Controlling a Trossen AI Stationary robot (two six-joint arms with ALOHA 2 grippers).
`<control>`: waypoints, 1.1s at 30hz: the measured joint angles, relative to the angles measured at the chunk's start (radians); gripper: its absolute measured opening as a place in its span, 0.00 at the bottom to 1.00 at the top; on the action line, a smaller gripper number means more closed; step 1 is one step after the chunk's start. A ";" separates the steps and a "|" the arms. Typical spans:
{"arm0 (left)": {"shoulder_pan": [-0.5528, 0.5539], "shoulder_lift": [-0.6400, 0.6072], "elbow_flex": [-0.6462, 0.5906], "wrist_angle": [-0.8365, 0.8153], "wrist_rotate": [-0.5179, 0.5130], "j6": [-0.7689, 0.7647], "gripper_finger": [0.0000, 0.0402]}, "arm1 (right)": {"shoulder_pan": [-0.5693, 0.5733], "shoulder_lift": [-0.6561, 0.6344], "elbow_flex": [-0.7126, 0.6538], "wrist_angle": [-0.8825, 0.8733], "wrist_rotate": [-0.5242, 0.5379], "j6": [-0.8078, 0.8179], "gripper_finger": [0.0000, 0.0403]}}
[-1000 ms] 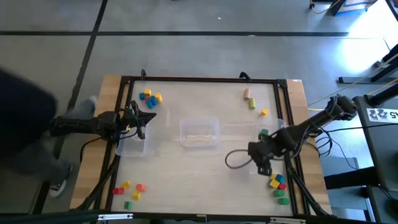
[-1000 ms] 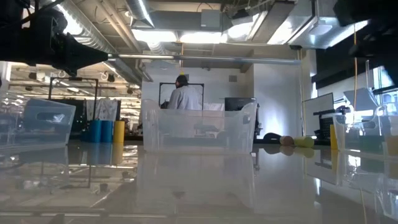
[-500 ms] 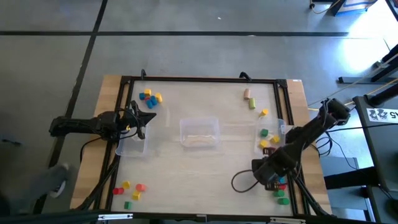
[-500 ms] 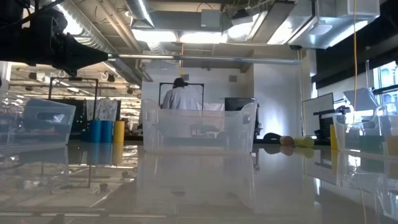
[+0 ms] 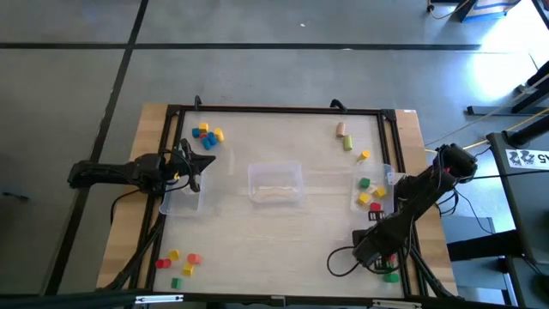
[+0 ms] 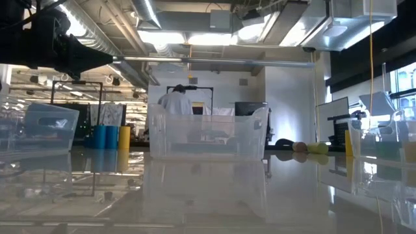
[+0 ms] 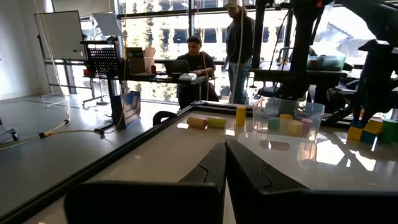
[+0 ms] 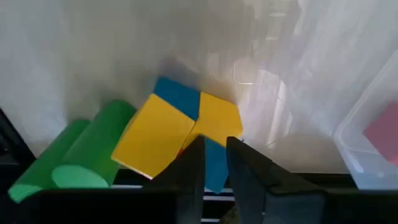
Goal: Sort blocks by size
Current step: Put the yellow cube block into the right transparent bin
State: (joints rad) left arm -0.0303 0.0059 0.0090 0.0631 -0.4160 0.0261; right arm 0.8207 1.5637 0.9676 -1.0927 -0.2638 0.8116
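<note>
Small coloured blocks lie in clusters: far left [image 5: 206,135], near left [image 5: 178,262], far right [image 5: 345,136], and near right [image 5: 388,264]. My right gripper [image 5: 383,254] is down at the near-right cluster, beside yellow blocks [image 8: 155,134] and a green cylinder [image 8: 93,155], and it is shut on a blue block [image 8: 215,167]. Its wrist hides the grip in the high view. My left gripper [image 5: 190,165] waits shut at the table's left, over the left clear bin [image 5: 182,199]. The right clear bin [image 5: 371,190] holds a few blocks. My right gripper has a blue block [image 8: 214,171] pinched between its two fingers [image 8: 193,165], in the near-right cluster. The fingers point down at it from above. Yellow blocks crowd against the block on its far side, and it still sits among the others on the table.
A third clear bin [image 5: 274,182] stands at the table's middle. A black frame [image 5: 274,110] runs round the tabletop. A loose cable loop [image 5: 343,260] lies beside my right arm. People stand in the room beyond the table.
My right gripper has gone from beside the right bin toward the table's near edge and down onto the near-right cluster. A person at the table's left side has walked out of the high view.
</note>
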 joint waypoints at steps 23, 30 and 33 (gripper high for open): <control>0.000 0.000 0.000 0.000 0.000 0.000 0.01 | 0.001 0.081 0.004 0.030 0.065 -0.011 0.11; 0.000 0.000 0.000 0.000 0.000 0.000 0.01 | -0.031 0.082 0.003 0.066 0.152 -0.016 0.11; 0.000 0.000 0.000 0.000 0.000 0.000 0.01 | -0.061 0.081 0.003 0.098 0.176 -0.032 0.11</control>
State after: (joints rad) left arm -0.0300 0.0061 0.0090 0.0631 -0.4160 0.0259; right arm 0.7597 1.6451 0.9707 -0.9950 -0.0881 0.7792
